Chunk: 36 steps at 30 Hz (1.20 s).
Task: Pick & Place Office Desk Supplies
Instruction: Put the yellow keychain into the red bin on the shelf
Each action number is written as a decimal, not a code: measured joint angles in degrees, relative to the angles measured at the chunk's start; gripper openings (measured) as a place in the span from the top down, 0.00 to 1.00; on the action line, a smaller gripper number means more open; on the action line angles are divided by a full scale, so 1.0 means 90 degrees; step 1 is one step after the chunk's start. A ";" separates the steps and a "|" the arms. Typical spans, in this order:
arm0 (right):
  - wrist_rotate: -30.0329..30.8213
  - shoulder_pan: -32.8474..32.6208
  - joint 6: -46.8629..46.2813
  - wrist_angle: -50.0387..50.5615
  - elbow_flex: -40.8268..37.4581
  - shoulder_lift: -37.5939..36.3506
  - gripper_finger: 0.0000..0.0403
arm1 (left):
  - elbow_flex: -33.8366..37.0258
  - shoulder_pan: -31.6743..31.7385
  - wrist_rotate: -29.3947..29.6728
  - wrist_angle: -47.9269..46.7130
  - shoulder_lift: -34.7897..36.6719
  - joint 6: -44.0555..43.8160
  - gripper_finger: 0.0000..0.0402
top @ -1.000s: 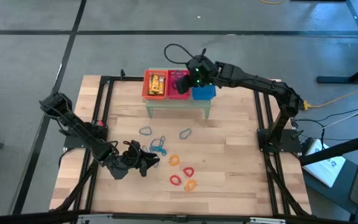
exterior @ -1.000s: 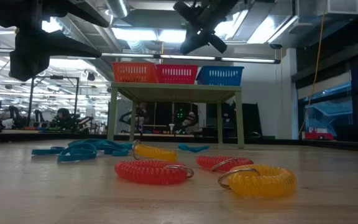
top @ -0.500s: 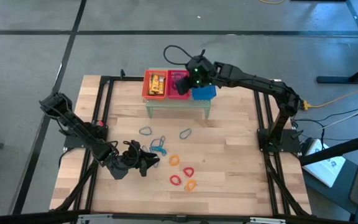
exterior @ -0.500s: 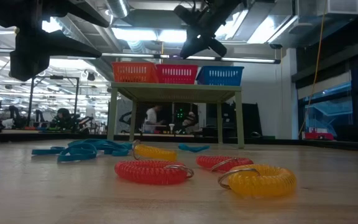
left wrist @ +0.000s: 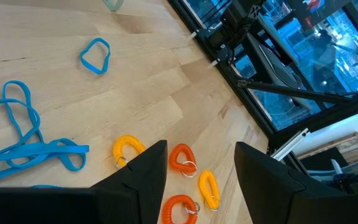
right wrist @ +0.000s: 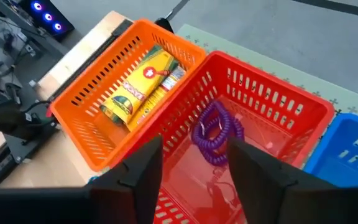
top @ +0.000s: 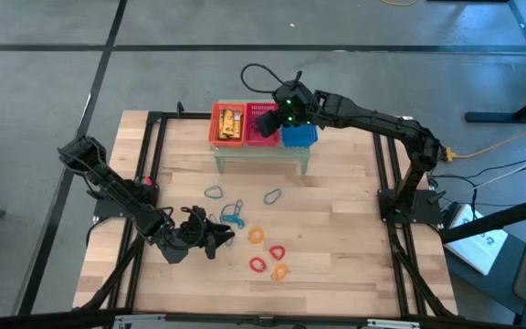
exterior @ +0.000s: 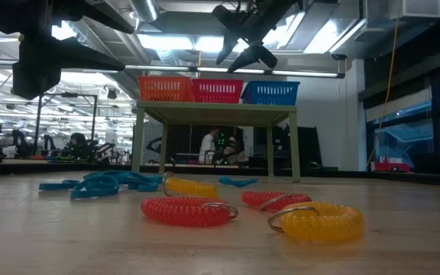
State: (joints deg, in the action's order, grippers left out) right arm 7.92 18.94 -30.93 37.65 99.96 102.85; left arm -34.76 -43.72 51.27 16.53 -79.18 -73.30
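Note:
My right gripper (right wrist: 194, 155) hovers open over the red basket (right wrist: 272, 99) on the small raised table (top: 258, 153) at the far edge. A purple coil (right wrist: 215, 134) lies on the basket's floor below the fingers, apart from them. The orange basket (right wrist: 86, 106) beside it holds yellow crayon boxes (right wrist: 145, 84). Blue loops (top: 234, 215) and orange, red and yellow coils (top: 268, 256) lie flat on the wooden tabletop. My left gripper (left wrist: 197, 162) stands open near the front left, just left of the blue loops, with nothing between its fingers.
A blue basket (top: 299, 137) stands on the right end of the raised table. Black frame rails (top: 149, 174) run along the table's left and right sides. Blue loops lie on the wood between the raised table's legs and the loose coils (exterior: 188, 210).
My right gripper has stayed in about the same place over the red basket, and its fingers have spread apart.

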 joint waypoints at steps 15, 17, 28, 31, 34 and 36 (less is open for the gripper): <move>-0.1593 -0.1201 -0.0672 -0.0448 0.0000 -0.0002 0.52 | 0.0000 0.0002 -0.0040 0.0365 -0.0002 0.0318 0.55; -0.1758 -0.1575 -0.0588 -0.0568 0.0000 -0.0002 0.52 | 0.0000 0.0023 -0.0187 0.0935 -0.0002 0.0899 0.55; -0.1458 -0.3330 -0.0997 -0.1377 0.0293 -0.0002 0.52 | -0.1471 0.0804 -0.1886 -0.2032 -0.0005 0.1806 0.55; -0.1119 -0.3594 -0.1073 -0.1467 0.0574 -0.0005 0.52 | -0.1798 0.1054 -0.2100 -0.3164 -0.0005 0.1845 0.55; -0.0831 -0.3833 -0.1069 -0.1499 0.0994 -0.0003 0.52 | -0.1861 0.1239 -0.2282 -0.3420 -0.0005 0.2107 0.55; -0.0682 -0.3975 -0.1010 -0.1534 0.1322 -0.0013 0.52 | -0.1875 0.1394 -0.2615 -0.3418 -0.0074 0.2244 0.55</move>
State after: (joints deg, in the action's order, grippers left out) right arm 1.79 -16.84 -40.02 23.84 111.86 102.73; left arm -51.64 -31.18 27.73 -14.23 -79.84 -53.10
